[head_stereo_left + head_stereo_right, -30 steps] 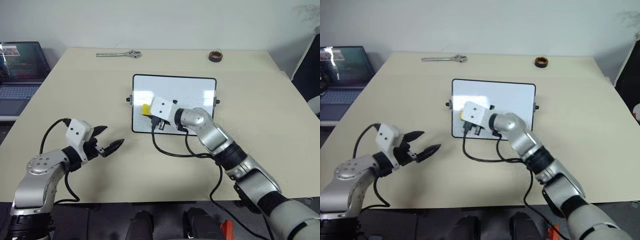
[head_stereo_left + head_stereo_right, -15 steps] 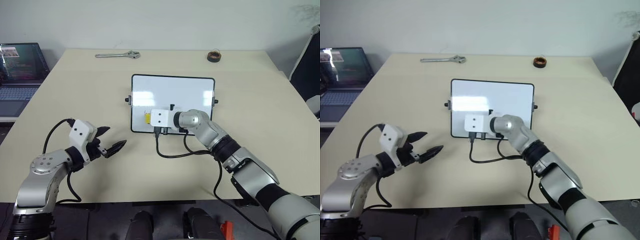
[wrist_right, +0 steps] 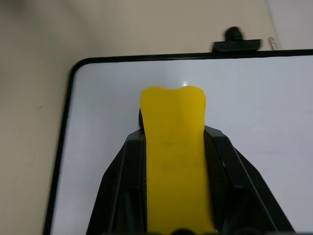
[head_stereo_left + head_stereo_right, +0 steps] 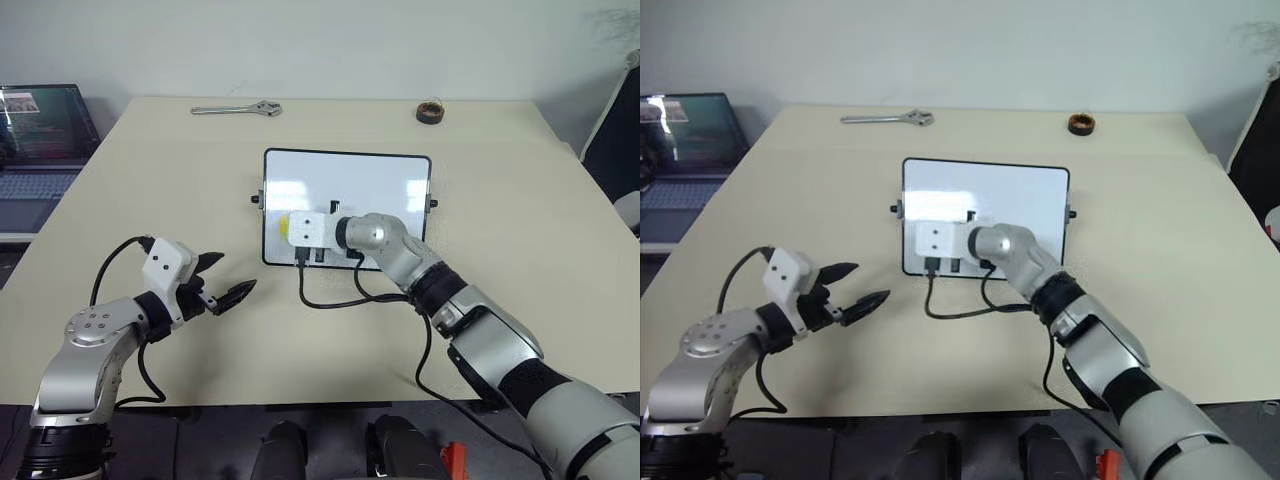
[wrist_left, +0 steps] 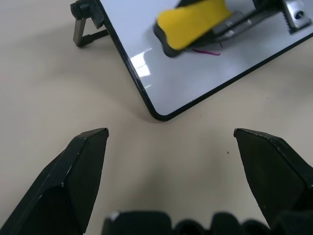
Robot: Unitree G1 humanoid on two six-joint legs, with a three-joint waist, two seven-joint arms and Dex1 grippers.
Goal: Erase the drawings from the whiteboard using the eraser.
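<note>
The whiteboard (image 4: pixel 372 180) lies in the middle of the table, black-framed with a knob on each short side. My right gripper (image 4: pixel 293 228) is shut on the yellow eraser (image 4: pixel 284 222) and holds it against the board's near left corner. The right wrist view shows the eraser (image 3: pixel 175 161) pinched between both black fingers over the white surface (image 3: pixel 274 98). Of the drawings, a short red-pink stroke (image 5: pixel 205 51) peeks out beside the eraser (image 5: pixel 193 23). My left gripper (image 4: pixel 232 276) hovers open over the table, left of the board, with nothing in it.
A metal wrench (image 4: pixel 237 108) lies at the far left of the table and a dark round roll (image 4: pixel 431 111) at the far right. A laptop (image 4: pixel 40 140) stands off the table's left side. A black cable (image 4: pixel 340 300) loops from my right wrist across the table.
My right wrist has rolled and carried the eraser down toward the board's near edge, then a little left. The left arm has stayed still.
</note>
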